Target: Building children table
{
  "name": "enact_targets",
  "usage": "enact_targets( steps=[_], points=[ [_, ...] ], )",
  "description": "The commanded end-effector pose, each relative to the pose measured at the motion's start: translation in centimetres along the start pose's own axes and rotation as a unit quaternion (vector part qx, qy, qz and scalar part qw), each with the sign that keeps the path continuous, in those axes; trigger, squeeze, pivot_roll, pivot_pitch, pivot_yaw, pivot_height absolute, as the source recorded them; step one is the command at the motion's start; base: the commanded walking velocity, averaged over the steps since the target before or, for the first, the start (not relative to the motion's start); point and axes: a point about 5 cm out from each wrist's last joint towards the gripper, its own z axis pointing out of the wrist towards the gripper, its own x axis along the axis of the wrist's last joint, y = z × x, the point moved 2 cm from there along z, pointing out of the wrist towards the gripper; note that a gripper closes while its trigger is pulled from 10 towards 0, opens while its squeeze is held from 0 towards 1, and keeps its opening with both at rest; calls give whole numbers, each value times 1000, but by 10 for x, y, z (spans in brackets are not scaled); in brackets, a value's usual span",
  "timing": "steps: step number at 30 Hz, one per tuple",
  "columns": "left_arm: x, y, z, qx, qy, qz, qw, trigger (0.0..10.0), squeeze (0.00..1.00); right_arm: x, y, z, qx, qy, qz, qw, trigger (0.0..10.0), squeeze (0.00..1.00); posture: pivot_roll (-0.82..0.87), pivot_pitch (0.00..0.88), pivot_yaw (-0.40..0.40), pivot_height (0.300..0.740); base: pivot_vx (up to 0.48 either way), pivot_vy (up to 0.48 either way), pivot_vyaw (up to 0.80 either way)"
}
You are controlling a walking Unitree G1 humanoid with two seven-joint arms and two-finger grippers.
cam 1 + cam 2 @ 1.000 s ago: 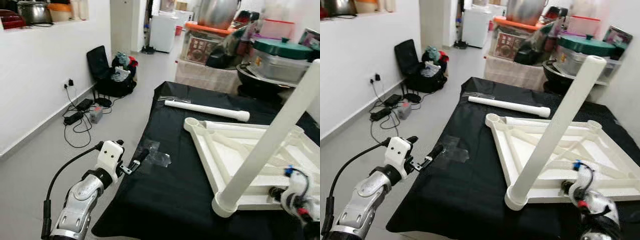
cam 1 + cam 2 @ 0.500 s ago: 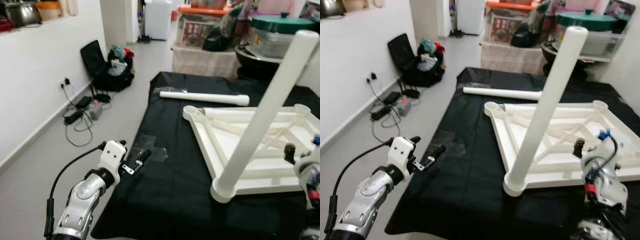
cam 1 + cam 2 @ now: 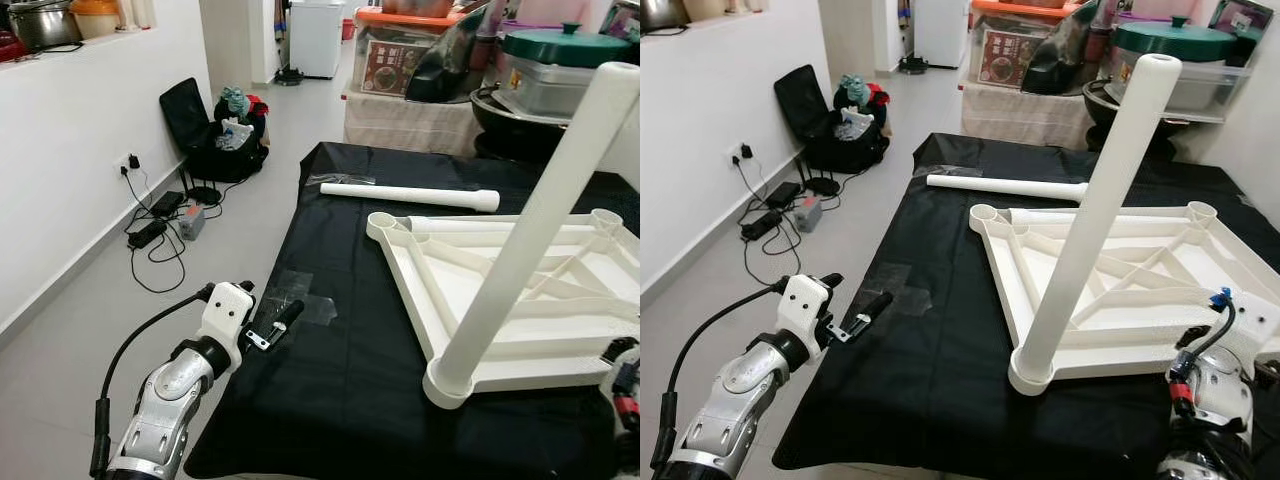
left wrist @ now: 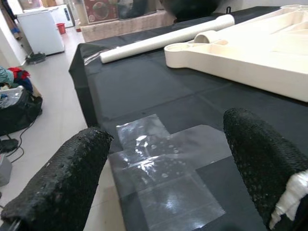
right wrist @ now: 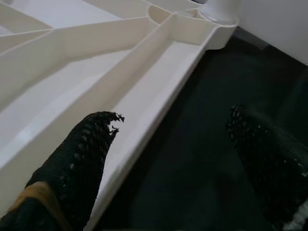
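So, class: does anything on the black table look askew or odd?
Not really: the fitted leg stands upright in its corner socket in the upside-down tabletop and only looks tilted from this angle. A second leg lies loose beyond it.

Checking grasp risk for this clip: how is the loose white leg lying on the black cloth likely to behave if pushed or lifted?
The loose leg is a smooth round tube lying flat, so a sideways push would probably roll it. It looks like hollow plastic, likely light and stiff. The black cloth beneath may damp rolling a little.
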Motion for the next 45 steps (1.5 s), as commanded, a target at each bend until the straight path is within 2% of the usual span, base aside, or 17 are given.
enact_targets(
  steps=[1, 7, 9, 10, 11, 14, 17, 23, 30, 35, 36, 37, 40, 41, 42, 43, 45],
  points=[
    [-7, 2, -1, -3, -14, 0, 1000, 10000, 0, -15, 4, 0, -23, -26, -6, 999, 10000, 984, 25, 0, -85, 740, 0, 0, 0],
    [-6, 2, 0, -3, -13, 0, 1000, 10000, 0, -28, -1, -2, -21, -52, -11, 998, 10000, 969, 24, 0, -87, 740, 0, 0, 0],
    [-7, 3, 0, -2, -14, -1, 1000, 10000, 0, -45, -27, -13, 37, -96, -7, 995, 10000, 953, 26, 0, -94, 740, 0, 0, 0],
    [-7, 3, 0, -2, -14, -1, 1000, 10000, 0, -45, -27, -13, 37, -96, -7, 995, 10000, 953, 26, 0, -94, 740, 0, 0, 0],
    [-7, 3, 0, -2, -14, -2, 1000, 10000, 0, -47, -37, -17, 57, -105, -9, 993, 10000, 949, 25, 0, -97, 740, 0, 0, 0],
    [-7, 3, 0, -2, -14, -2, 1000, 10000, 0, -47, -37, -17, 57, -105, -9, 993, 10000, 949, 25, 0, -97, 740, 0, 0, 0],
    [-8, 6, 0, -3, -15, -4, 1000, 10000, 0, -31, -60, -28, 83, -92, -4, 992, 10000, 941, 24, 0, -104, 740, 0, 0, 0],
    [-9, 6, -1, -3, -17, -5, 1000, 10000, 0, -29, -65, -31, 86, -91, -14, 992, 10000, 933, 27, 0, -109, 740, 0, 0, 0],
    [-12, 6, -3, -4, -22, -4, 1000, 10000, 0, -52, -60, -33, 83, -133, -26, 987, 10000, 906, 20, 0, -103, 740, 0, 0, 0],
    [-12, 6, -2, -5, -23, -4, 1000, 10000, 0, -56, -59, -33, 86, -140, -25, 986, 10000, 894, 17, 0, -100, 740, 0, 0, 0],
    [-12, 7, -1, -7, -24, -3, 1000, 10000, 0, -63, -63, -35, 116, -150, -37, 981, 10000, 898, 18, 0, -98, 740, 0, 0, 0],
    [-12, 7, -1, -8, -24, -3, 1000, 10000, 0, -72, -69, -37, 160, -161, -68, 971, 10000, 773, 18, 0, -98, 740, 0, 0, 0],
    [-12, 7, -1, -8, -24, -3, 1000, 10000, 0, -72, -69, -37, 160, -161, -68, 971, 10000, 773, 18, 0, -98, 740, 0, 0, 0],
    [-11, 6, 0, -9, -23, -2, 1000, 10000, 0, -81, -67, -37, 175, -183, -74, 964, 10000, 396, 19, 0, -99, 740, 0, 0, 0],
    [-11, 6, 0, -9, -23, -2, 1000, 10000, 0, -81, -67, -37, 175, -183, -74, 964, 10000, 396, 19, 0, -99, 740, 0, 0, 0],
    [-11, 5, 0, -8, -24, -1, 1000, 10000, 0, -90, -61, -34, 176, -208, -74, 959, 10000, 310, 19, 0, -101, 740, 0, 0, 0],
    [-11, 4, -1, -7, -24, 0, 1000, 10000, 0, -94, -54, -30, 171, -222, -70, 957, 10000, 314, 19, 0, -101, 740, 0, 0, 0]
  ],
)
